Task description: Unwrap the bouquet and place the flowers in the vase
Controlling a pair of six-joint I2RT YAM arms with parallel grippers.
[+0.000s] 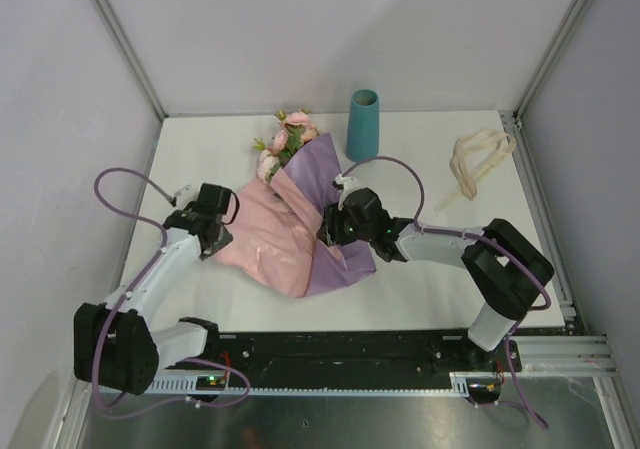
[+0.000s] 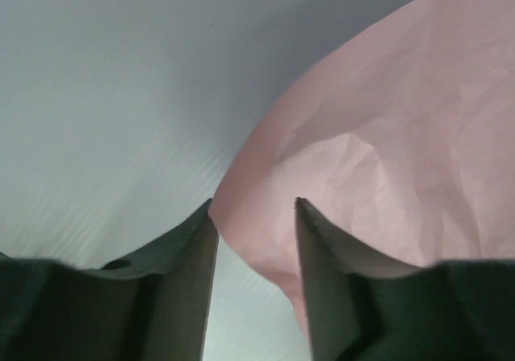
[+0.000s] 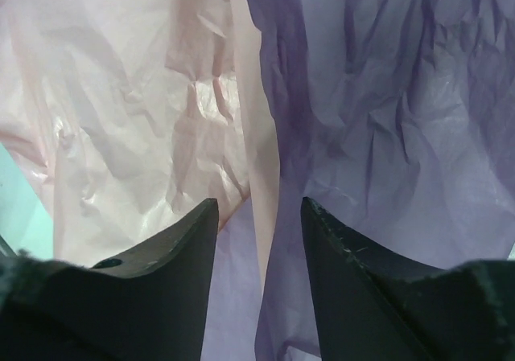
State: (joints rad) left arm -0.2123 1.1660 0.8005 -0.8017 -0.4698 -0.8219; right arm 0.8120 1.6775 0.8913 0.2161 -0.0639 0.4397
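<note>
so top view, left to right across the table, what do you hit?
left tool → bouquet → vase → ribbon

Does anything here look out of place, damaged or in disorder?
Nothing looks spilled or broken. The cream ribbon lies loose at the right rear of the table, far from the roses. The wrapping paper is crumpled and spread half open, the roses lying on it. The teal vase stands upright without flowers.
</note>
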